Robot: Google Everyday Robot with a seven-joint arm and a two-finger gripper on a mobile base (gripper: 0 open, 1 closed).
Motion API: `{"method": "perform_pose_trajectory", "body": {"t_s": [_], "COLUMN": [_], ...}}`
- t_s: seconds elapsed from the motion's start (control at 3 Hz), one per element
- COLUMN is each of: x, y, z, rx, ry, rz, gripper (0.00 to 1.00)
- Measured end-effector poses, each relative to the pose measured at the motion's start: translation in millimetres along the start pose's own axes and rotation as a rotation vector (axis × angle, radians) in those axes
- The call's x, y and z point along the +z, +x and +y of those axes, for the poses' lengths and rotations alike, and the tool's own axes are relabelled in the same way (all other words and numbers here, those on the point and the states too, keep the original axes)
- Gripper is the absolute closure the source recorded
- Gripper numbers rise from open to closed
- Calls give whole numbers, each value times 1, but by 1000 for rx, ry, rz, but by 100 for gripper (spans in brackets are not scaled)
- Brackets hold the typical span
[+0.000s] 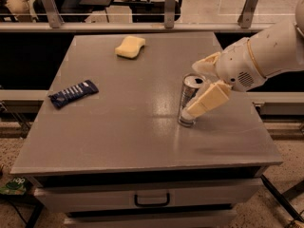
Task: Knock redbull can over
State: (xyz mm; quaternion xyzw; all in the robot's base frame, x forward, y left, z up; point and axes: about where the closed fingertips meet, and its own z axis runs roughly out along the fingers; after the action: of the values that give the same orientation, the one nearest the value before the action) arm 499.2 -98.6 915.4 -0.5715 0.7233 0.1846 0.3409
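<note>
Redbull can [189, 101] stood upright on the desk [133, 141], right of centre and a little toward the front edge, pull-tab top showing. End effector [203, 83] was at the can's right side, reaching in from the right on the white arm [266, 56]. Its two fingers were apart: the near one [209, 100] lay slanted across the can's lower right flank and appeared to touch it, while the far one [205, 64] sat just behind the rim. Nothing was clamped. Judged the step in hand to be the grasp itself. To do it well, keep the fingers either side of the can while closing on it. Contact looked low on the can, so it may slide instead of tipping; a nudge nearer the rim could topple it. A toppled can will likely roll. Blue snack wrapper [73, 93] at left and yellow sponge [129, 47] at the back lay well apart from it.
</note>
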Motion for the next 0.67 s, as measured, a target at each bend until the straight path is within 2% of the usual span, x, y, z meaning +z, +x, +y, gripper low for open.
{"method": "perform_pose_trajectory", "body": {"t_s": [0.33, 0.67], "x": [4, -1], "y": [-2, -4], "z": [-3, -10], "rx": [2, 3], "ry": [-8, -4], "rz": [-16, -1], "gripper": [49, 72]}}
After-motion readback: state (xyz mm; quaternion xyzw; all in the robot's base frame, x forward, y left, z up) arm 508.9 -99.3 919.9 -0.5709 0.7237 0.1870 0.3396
